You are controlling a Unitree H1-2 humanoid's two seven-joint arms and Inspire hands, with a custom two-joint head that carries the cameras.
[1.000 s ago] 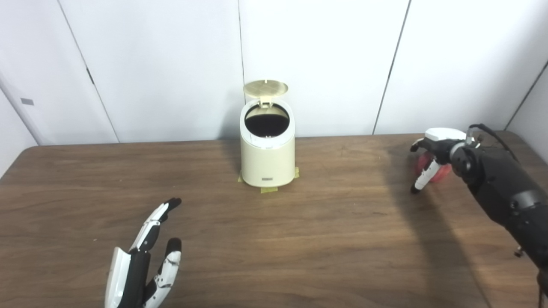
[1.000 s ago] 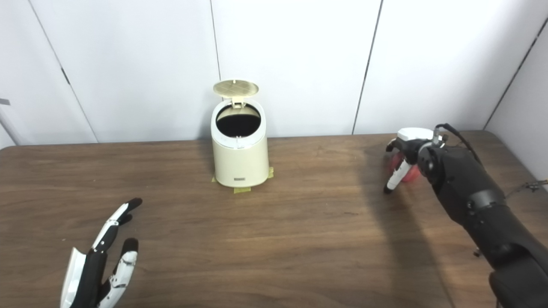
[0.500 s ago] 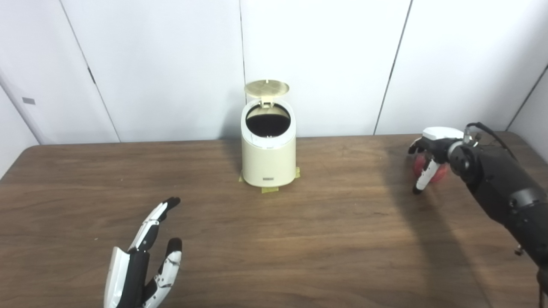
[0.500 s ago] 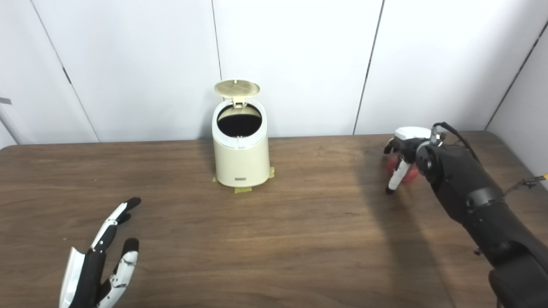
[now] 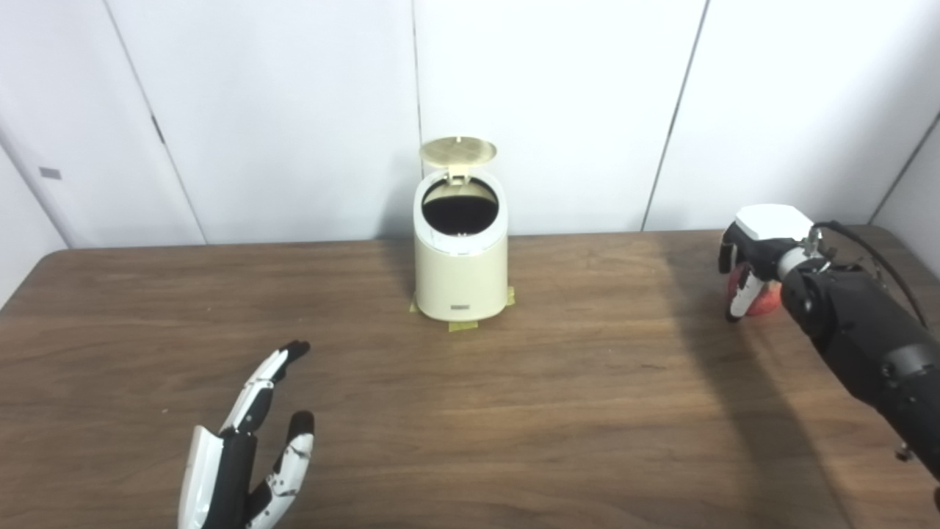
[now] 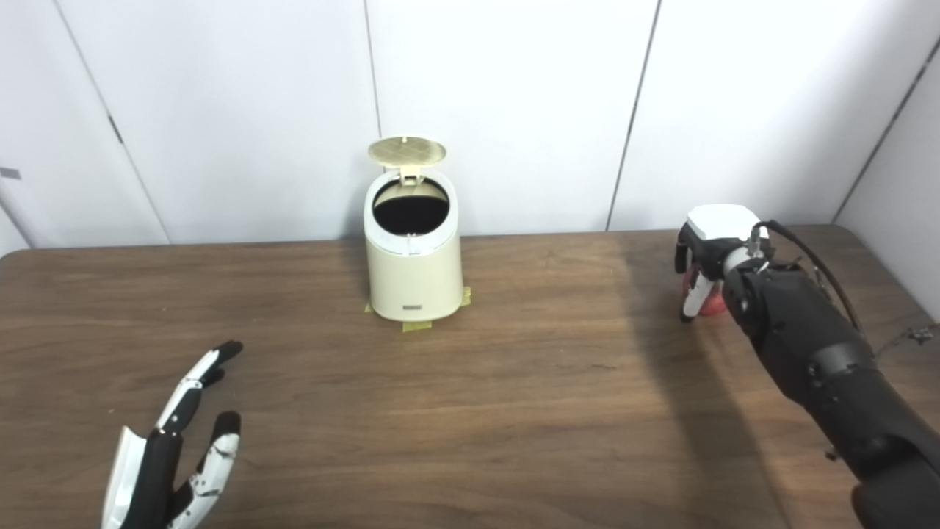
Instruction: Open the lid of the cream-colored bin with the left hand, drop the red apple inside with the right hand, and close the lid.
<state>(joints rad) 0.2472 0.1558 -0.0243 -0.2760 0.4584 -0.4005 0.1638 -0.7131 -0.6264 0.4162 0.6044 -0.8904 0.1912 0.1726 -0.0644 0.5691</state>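
Apple (image 5: 764, 300) sits at three o'clock on the counter (image 5: 558, 411), seemingly cupped by the right hand (image 5: 750, 261); a loose wrap could let it roll. Bin (image 5: 460, 264) at twelve o'clock stands lid (image 5: 457, 151) up; left hand (image 5: 250, 441) spread, holding nothing.

No text, number or brand can be read anywhere. The bin (image 5: 460, 253), in the upper middle of the frame, has a small dark label (image 5: 460, 306) low on its front, but its letters are too small to read. A small grey plate (image 5: 48, 173) on the wall at the far left is blank.
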